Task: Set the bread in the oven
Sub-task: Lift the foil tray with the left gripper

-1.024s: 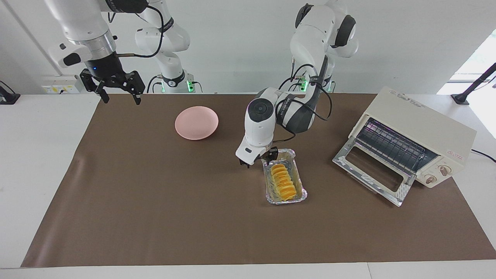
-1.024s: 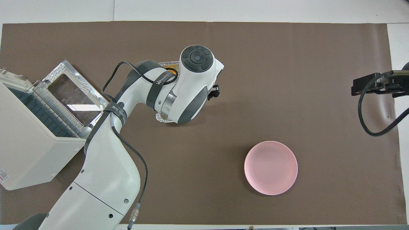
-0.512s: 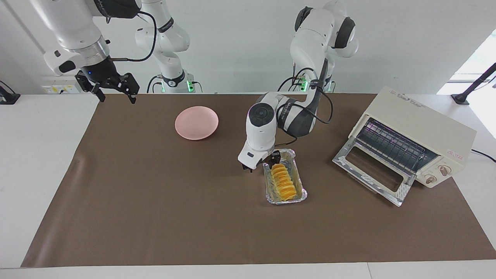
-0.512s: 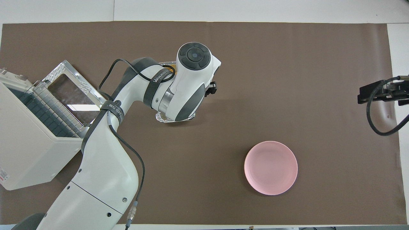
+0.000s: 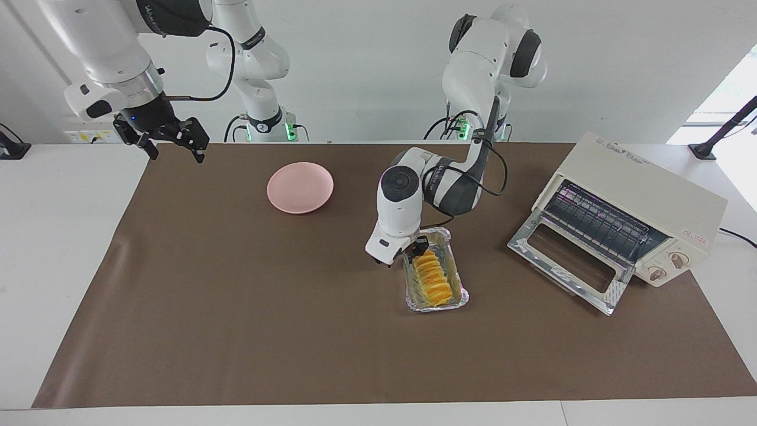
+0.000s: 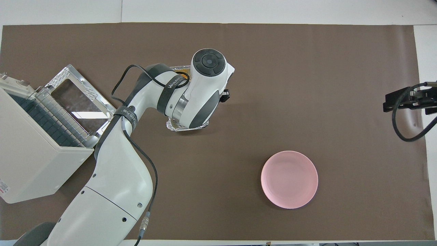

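Note:
The bread (image 5: 433, 278), a ridged yellow-orange loaf, lies in a silver foil tray (image 5: 456, 273) in the middle of the brown mat. My left gripper (image 5: 406, 256) is open and low over the tray's end nearest the robots, with one finger (image 5: 421, 245) just above the loaf's end. In the overhead view the left arm covers most of the tray (image 6: 186, 127) and the bread. The cream-white oven (image 5: 641, 198) stands at the left arm's end of the table, its glass door (image 5: 568, 260) dropped open. My right gripper (image 5: 168, 139) is open and empty, raised over the mat's edge at the right arm's end.
A round pink plate (image 5: 300, 187) sits nearer to the robots than the tray, toward the right arm's end; it also shows in the overhead view (image 6: 289, 179). The oven (image 6: 34, 147) and its open door (image 6: 80, 102) lie beside the left arm.
My left gripper has moved a little along the tray toward the bread and lower. My right gripper has drawn back toward its own end of the table.

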`<action>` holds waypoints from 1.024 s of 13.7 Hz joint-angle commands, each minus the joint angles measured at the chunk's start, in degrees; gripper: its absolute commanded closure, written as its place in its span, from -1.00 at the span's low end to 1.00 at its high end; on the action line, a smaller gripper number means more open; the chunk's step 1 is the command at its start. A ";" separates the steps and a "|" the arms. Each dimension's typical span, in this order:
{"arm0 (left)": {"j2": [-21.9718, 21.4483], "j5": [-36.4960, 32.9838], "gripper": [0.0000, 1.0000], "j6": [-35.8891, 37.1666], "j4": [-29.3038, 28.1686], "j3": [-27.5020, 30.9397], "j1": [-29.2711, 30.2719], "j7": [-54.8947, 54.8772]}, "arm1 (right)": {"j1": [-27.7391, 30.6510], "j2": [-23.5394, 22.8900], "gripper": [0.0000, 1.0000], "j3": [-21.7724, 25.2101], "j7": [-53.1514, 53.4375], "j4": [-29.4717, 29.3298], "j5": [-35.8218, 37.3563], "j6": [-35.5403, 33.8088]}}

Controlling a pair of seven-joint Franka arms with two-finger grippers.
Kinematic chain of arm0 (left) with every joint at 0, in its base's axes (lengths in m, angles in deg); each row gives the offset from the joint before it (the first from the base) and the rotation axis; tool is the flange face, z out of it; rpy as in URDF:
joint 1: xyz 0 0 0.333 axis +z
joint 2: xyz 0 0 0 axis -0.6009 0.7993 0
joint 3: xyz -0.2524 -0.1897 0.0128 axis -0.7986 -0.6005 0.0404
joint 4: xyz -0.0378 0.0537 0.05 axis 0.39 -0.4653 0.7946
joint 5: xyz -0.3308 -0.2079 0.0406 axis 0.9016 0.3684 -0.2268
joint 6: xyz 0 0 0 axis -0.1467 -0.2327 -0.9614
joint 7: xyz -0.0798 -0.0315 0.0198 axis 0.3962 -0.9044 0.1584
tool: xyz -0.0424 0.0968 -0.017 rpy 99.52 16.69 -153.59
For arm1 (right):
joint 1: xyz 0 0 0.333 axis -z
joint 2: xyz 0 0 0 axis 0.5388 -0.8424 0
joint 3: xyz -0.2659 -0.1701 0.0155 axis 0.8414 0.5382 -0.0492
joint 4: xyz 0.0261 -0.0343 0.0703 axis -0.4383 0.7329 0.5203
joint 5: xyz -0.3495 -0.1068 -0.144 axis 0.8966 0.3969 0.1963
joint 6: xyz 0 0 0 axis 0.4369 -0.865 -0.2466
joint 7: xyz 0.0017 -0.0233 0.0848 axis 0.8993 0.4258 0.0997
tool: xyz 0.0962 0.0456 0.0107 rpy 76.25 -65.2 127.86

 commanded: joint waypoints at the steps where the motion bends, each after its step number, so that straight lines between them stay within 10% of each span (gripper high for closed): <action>1: 0.58 -1.03 -0.06 -1.62 0.81 0.13 0.43 1.00 | 1.27 1.34 -1.00 -0.72 -1.06 1.62 -2.01 0.77; 6: 0.49 -0.68 0.94 -1.45 0.63 0.04 0.53 1.00 | 1.18 1.51 -1.00 -0.72 -0.89 1.71 -1.93 0.16; 14: -1.79 -0.68 1.00 12.32 3.78 3.99 0.35 5.04 | 1.18 1.60 -1.00 -0.72 -0.80 1.71 -1.84 0.07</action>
